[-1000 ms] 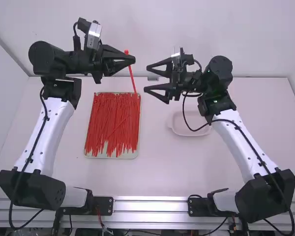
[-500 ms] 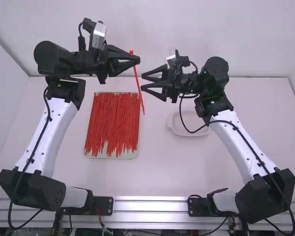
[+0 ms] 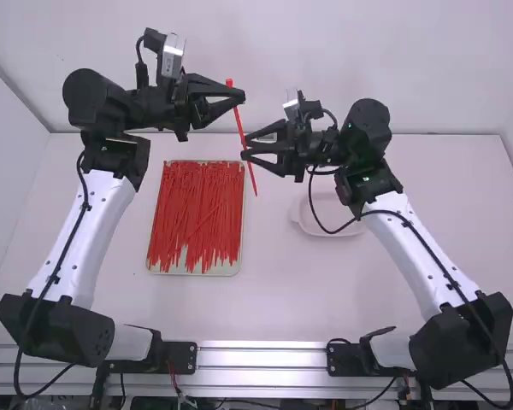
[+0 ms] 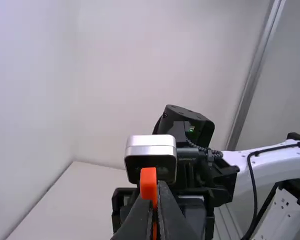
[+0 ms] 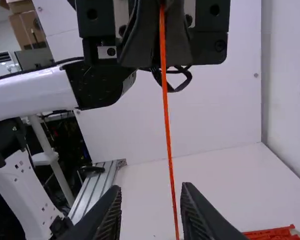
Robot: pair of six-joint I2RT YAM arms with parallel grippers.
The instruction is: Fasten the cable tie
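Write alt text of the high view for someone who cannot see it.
Above a white table, the left hand pinches a red cable tie near its head, the strap hanging down between the open fingers of the right hand. Below lie a tray of red ties and a white dish.

The cable tie [image 3: 250,175] looks like smooth red plastic with a faint sheen, the same as the pile of ties [image 3: 197,213] lying on a dull, pale tray [image 3: 192,272]. The left gripper [image 3: 238,98] and right gripper [image 3: 244,144] are matt black plastic. The arm shells [image 3: 77,231] are glossy white. The table [image 3: 325,290] is matt white, and the rail [image 3: 265,352] is brushed metal.
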